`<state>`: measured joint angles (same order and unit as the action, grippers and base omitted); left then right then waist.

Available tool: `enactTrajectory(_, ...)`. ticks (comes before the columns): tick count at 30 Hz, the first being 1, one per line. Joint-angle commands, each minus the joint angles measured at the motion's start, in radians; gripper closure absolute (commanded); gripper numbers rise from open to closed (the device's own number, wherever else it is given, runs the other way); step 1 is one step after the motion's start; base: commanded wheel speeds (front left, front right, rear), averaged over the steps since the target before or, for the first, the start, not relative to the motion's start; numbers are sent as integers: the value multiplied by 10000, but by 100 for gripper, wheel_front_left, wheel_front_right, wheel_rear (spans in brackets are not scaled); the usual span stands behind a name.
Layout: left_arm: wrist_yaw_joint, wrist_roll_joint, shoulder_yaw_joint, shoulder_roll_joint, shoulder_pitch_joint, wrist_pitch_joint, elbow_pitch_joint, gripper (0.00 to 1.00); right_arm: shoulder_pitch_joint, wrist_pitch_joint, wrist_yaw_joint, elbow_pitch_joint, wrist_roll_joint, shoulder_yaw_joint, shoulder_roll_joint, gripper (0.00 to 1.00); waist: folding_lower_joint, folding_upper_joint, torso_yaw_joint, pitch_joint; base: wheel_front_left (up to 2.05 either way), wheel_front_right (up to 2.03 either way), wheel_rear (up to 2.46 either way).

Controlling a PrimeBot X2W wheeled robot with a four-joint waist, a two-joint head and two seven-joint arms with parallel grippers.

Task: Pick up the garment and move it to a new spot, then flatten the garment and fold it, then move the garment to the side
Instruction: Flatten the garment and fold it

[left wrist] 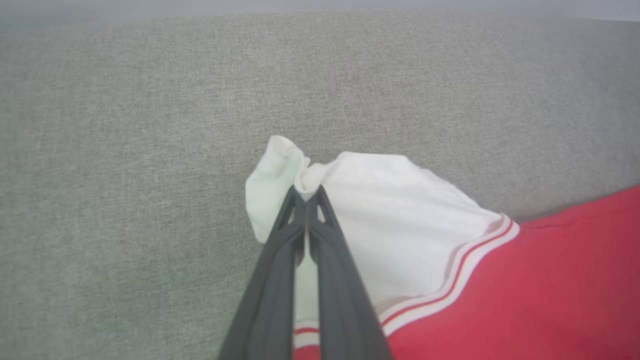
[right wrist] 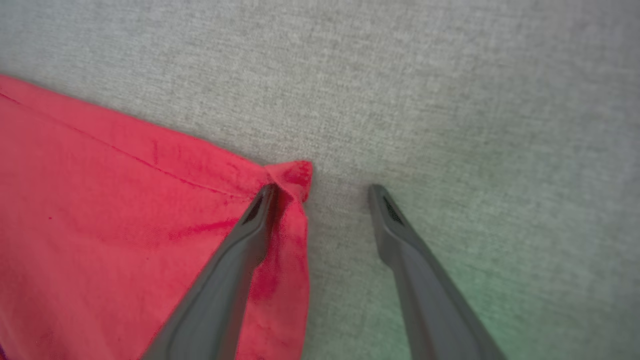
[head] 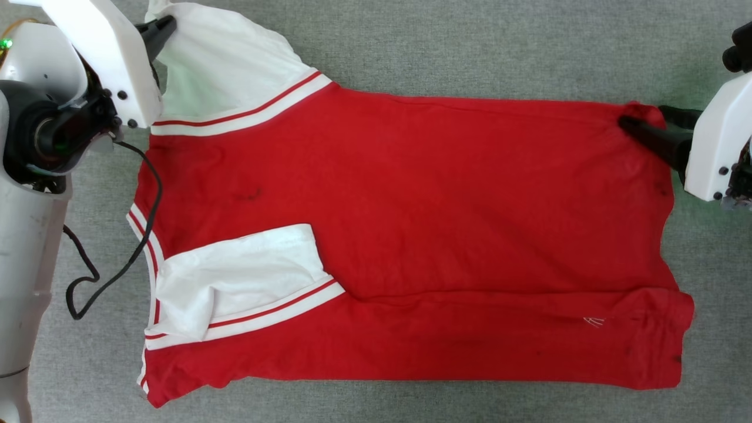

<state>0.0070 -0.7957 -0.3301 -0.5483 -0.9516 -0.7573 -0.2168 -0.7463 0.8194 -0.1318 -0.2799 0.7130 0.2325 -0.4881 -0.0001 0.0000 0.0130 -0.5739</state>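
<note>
The garment point(head: 411, 205) lies spread on the grey surface, red body flat, its near white sleeve point(head: 235, 282) folded onto the body. My left gripper point(head: 170, 24) is at the far left corner, shut on the tip of the far white sleeve point(left wrist: 400, 215), which bunches up at the closed fingertips of the left gripper point(left wrist: 306, 194). At the far right hem corner point(right wrist: 292, 175), my right gripper point(head: 643, 117) stands open. In the right wrist view one finger point(right wrist: 250, 225) lies on the red cloth point(right wrist: 125, 210). The other finger point(right wrist: 395, 225) is over bare surface, and the right gripper point(right wrist: 324, 189) straddles the corner.
A grey woven surface point(head: 470, 35) lies under everything, with bare room beyond the garment's far edge and to its right. A black cable point(head: 141, 235) hangs from my left arm point(head: 29, 235) over the garment's collar edge.
</note>
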Motion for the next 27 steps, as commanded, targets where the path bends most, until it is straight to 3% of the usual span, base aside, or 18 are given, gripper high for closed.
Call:
enactTrajectory(1, -54, 53, -25, 40, -123, 65, -9, 100, 567, 419, 21, -670, -17, 452, 303, 87, 1, 0, 34, -3, 0, 0, 0)
enactTrajectory(2, -75, 49, -38, 46, -106, 88, -41, 100, 566, 641, 20, -809, -34, 530, 382, 100, 1, 0, 38, 11, 0, 0, 0)
enactTrajectory(5, -148, 17, -44, 25, 10, 184, -134, 100, 356, 704, 15, -798, -168, 548, 472, 100, 1, 0, 32, 129, 0, 0, 0)
enactTrajectory(13, -223, -178, 336, -248, 916, 919, -147, 100, 119, -410, 14, 177, -513, -5, 276, 100, 1, 0, -88, 1174, 0, 0, 0)
enactTrajectory(19, 46, -392, 917, -386, 2654, 1954, 434, 100, 1230, -1282, 14, 818, -838, -502, 508, 100, 1, 0, -174, 2279, 0, 0, 0)
enactTrajectory(27, 610, -915, 1563, -112, 5927, 3085, 1370, 100, 3551, -1976, 15, 1480, -1046, -1156, 973, 100, 1, 0, -141, 3344, 0, 0, 0)
